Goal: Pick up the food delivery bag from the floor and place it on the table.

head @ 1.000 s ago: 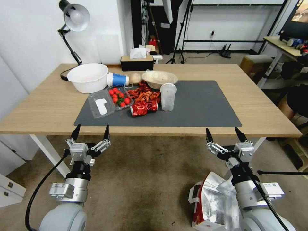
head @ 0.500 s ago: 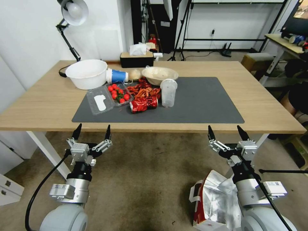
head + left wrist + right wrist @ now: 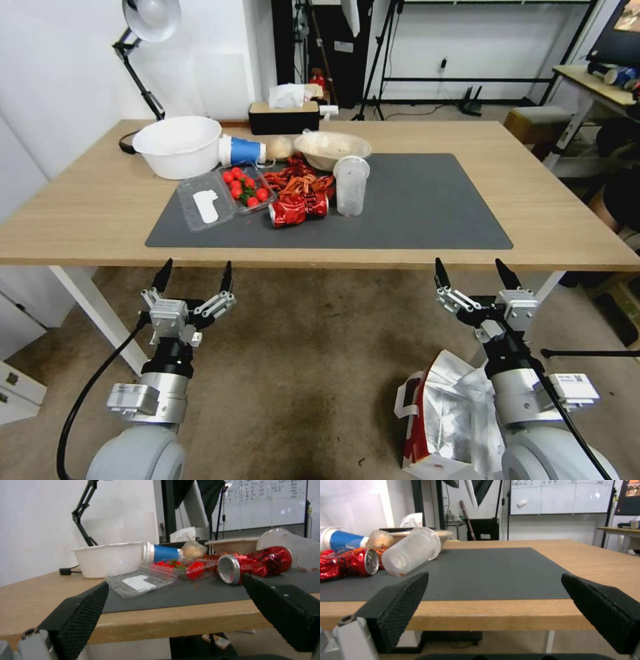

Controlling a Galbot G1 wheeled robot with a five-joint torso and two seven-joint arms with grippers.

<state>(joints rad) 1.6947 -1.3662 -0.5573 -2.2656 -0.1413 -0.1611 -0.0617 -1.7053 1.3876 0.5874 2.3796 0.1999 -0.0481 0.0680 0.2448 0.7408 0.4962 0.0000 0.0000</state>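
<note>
The food delivery bag (image 3: pixel 448 413) stands on the floor (image 3: pixel 313 360) at the lower right of the head view, foil lining showing, red and white sides, partly hidden behind my right arm. My right gripper (image 3: pixel 475 272) hangs open above and beyond the bag, just short of the table's (image 3: pixel 80 220) front edge. Level with it on the left, my left gripper (image 3: pixel 195 274) is open and holds nothing. In the wrist views both pairs of black fingers (image 3: pixel 81 612) (image 3: pixel 398 605) frame the table edge and the dark grey mat (image 3: pixel 486 575).
On the mat lie a clamshell of tomatoes (image 3: pixel 243 190), a crushed red can (image 3: pixel 293 208) and a clear cup (image 3: pixel 350 185). A white bowl (image 3: pixel 177 145), blue cup (image 3: pixel 243 150), tissue box (image 3: pixel 283 119) and lamp (image 3: pixel 143 27) stand behind. White table legs (image 3: pixel 100 313) flank the carpet.
The whole head view has shifted: the table sits higher and slightly closer in the picture, so the camera moved. Both grippers stay open and hold the same pose.
</note>
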